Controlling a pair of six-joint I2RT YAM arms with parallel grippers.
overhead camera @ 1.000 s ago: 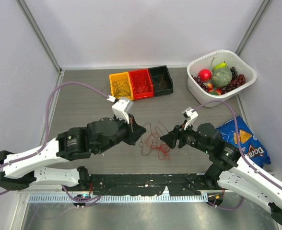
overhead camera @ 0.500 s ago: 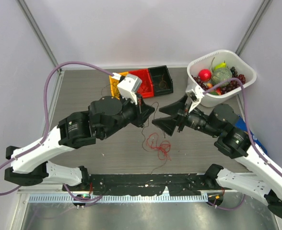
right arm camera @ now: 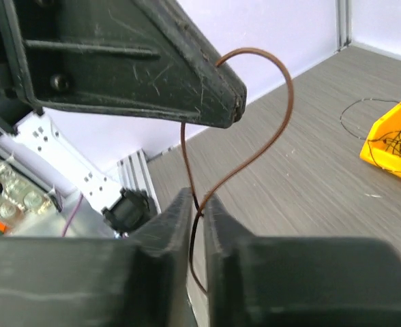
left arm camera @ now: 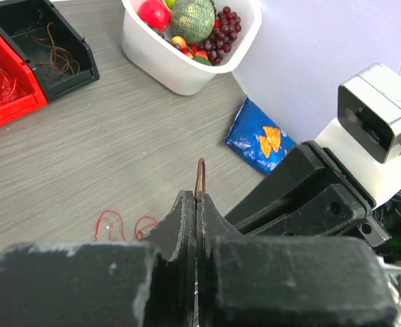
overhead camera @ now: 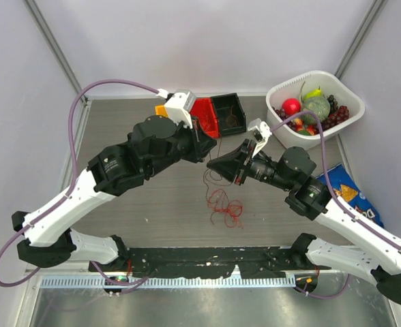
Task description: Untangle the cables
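Note:
My left gripper (left arm camera: pixel 198 197) is shut on a thin brown cable (left arm camera: pixel 200 174), whose small loop sticks up above the tips. In the right wrist view that brown cable (right arm camera: pixel 272 129) arcs from the left gripper (right arm camera: pixel 239 109) down between the fingers of my right gripper (right arm camera: pixel 199 203). Those jaws are almost closed around it, with a narrow gap still showing. From above, the left gripper (overhead camera: pixel 207 151) and right gripper (overhead camera: pixel 214 165) meet tip to tip in the air. A dark strand hangs from them toward the red cables (overhead camera: pixel 226 210) tangled on the table.
At the back stand a red bin (overhead camera: pixel 204 112) and a black bin (overhead camera: pixel 229 112); the yellow bin (right arm camera: pixel 395 146) holds black wires. A white basket (overhead camera: pixel 282 129) of fruit sits back right. A blue chip bag (overhead camera: pixel 354 197) lies at the right.
Both arms rose and moved toward the back, carrying the brown cable up off the red tangle. The right gripper narrowed around the brown cable. The left stayed shut.

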